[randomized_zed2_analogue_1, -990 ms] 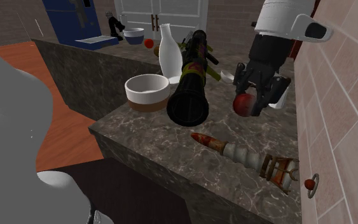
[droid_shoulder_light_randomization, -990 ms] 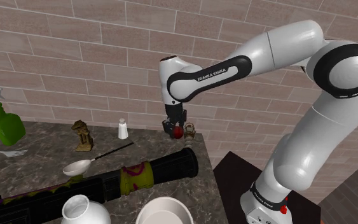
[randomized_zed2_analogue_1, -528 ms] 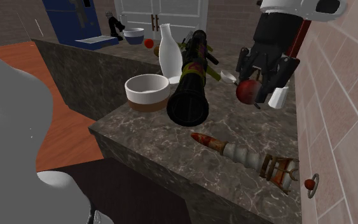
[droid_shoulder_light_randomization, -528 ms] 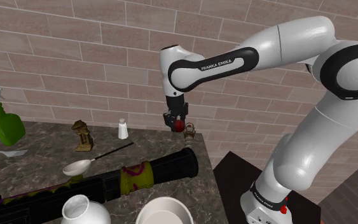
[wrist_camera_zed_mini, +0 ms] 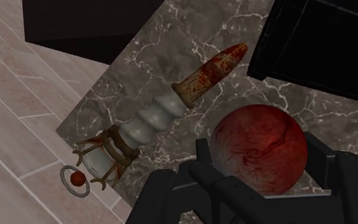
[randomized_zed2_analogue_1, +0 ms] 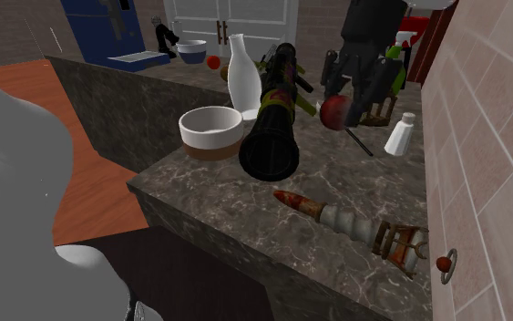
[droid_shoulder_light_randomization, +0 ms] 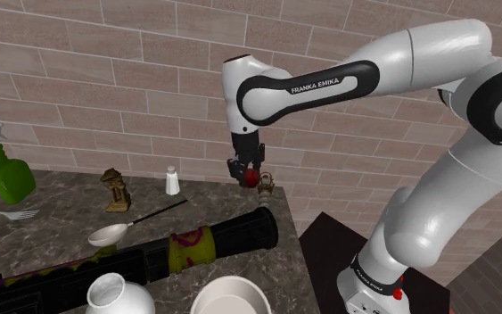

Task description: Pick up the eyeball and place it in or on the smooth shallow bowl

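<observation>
Blood-red veined eyeball [wrist_camera_zed_mini: 260, 149], grey marbled counter [wrist_camera_zed_mini: 190, 38]

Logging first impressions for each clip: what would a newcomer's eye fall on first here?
The blood-red eyeball, clasped in the black gripper above the dark marbled counter, close to the brick wall. Next, the long black tube lying across the counter, beside the white bowl near its edge.
</observation>
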